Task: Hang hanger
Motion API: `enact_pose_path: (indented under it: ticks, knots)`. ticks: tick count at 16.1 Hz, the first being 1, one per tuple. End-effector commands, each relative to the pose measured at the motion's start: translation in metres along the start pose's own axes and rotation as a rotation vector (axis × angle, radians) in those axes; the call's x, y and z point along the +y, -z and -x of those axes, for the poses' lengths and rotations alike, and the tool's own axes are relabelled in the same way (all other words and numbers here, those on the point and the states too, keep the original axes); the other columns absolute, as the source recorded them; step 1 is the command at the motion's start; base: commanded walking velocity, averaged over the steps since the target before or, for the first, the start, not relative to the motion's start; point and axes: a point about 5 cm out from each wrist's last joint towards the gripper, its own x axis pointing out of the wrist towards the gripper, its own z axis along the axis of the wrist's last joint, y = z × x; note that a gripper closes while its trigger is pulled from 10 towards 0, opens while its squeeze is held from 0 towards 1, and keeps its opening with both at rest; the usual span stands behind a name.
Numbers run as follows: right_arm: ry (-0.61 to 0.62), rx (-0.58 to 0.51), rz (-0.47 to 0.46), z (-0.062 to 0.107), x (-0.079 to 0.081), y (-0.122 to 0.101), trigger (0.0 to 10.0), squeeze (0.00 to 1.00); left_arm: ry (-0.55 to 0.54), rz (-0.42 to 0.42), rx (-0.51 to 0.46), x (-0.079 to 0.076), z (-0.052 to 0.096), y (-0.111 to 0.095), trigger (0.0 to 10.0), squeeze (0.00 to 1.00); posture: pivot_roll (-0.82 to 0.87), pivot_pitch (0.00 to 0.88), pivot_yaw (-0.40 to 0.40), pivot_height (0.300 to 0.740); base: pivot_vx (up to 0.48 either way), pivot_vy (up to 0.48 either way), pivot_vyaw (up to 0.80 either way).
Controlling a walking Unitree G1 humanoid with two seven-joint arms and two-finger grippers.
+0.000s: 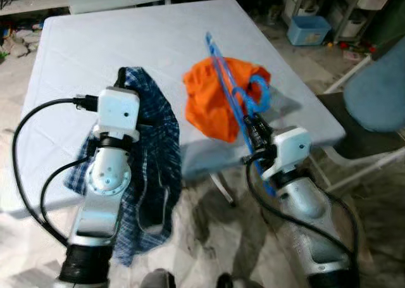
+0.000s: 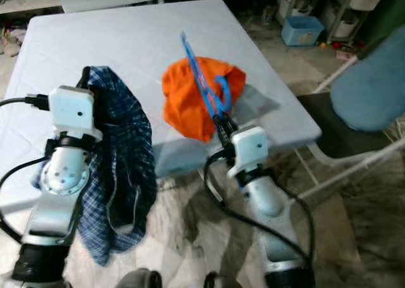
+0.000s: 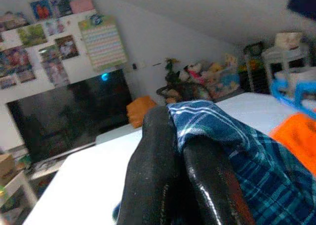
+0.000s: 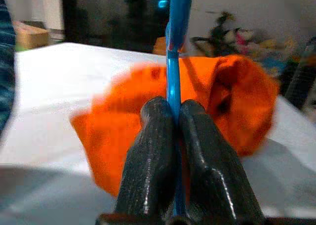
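Left eye view: blue plastic hanger (image 1: pixel 229 88) held slantwise in the air above an orange garment (image 1: pixel 218 98) near the close right corner of the pale blue surface (image 1: pixel 95 47), long axis running through the right gripper (image 1: pixel 252 131) up and away toward the far middle of the surface, curved hook part held up above the orange cloth. Right gripper at the hanger's middle, by the hook, so by far the nearer arm. Left gripper (image 1: pixel 121 79) well apart from the hanger, holding up a blue plaid shirt (image 1: pixel 155 149) that drapes over the near edge of the surface and down toward the floor.

Right eye view: same layout. Hanger rising straight out of the right jaws and away from the robot, orange garment under it. A padded chair (image 2: pixel 367 95) beside the right edge of the surface.

Left wrist view: 2 black fingers (image 3: pixel 163 170) pressed together on a fold of the plaid shirt, hanger and orange cloth off to one side and beyond reach.

Right wrist view: jaws clamped on the thin blue bar of the hanger, bar in line with the fingers (image 4: pixel 153 151) and pointing onward over the orange garment.

Judgement: coming lift likely to turn on that alignment, hanger axis continuing the right forearm, no rail or hook in sight to hang it on
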Motion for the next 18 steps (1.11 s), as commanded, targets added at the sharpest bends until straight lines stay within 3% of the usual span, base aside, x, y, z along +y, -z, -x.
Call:
enact_pose_path:
  ticks: [1,7,10,13,15,17,18]
  knots:
    - [-0.005,0.023,-0.001,0.002,0.0,0.005,10.0,0.0,-0.006,0.001,-0.032,0.002,-0.003,-0.007,10.0,0.0,0.07,0.197,-0.025,0.74,0.398,0.0,0.0]
    - [-0.005,0.04,0.007,0.008,-0.001,0.008,10.0,0.0,-0.011,-0.024,-0.047,0.009,-0.011,-0.004,10.0,0.0,0.05,0.2,-0.027,0.74,0.245,0.0,0.0]
    - [-0.006,0.044,0.008,0.008,-0.003,0.009,10.0,0.0,0.017,-0.048,-0.091,0.024,-0.034,-0.008,10.0,0.0,0.05,0.197,-0.033,0.74,0.0,0.0,0.0]
    - [-0.016,0.043,0.012,0.003,-0.003,0.009,10.0,0.0,0.067,-0.083,-0.179,0.042,-0.088,-0.027,10.0,0.0,0.06,0.193,-0.046,0.74,0.0,0.0,0.0]
    - [-0.034,0.04,0.016,0.002,-0.001,0.008,10.0,0.0,0.015,-0.164,-0.223,0.063,-0.138,-0.057,10.0,0.0,0.04,0.195,-0.043,0.74,0.0,0.0,0.0]
    - [-0.02,0.037,0.025,0.003,-0.002,0.007,10.0,0.0,-0.103,-0.305,-0.341,0.08,-0.149,-0.088,10.0,0.0,0.02,0.196,-0.032,0.74,0.0,0.0,0.0]
    - [-0.002,0.038,0.029,0.006,-0.005,0.006,10.0,0.0,-0.185,-0.431,-0.487,0.088,-0.152,-0.117,10.0,0.0,0.01,0.197,-0.025,0.74,0.0,0.0,0.0]
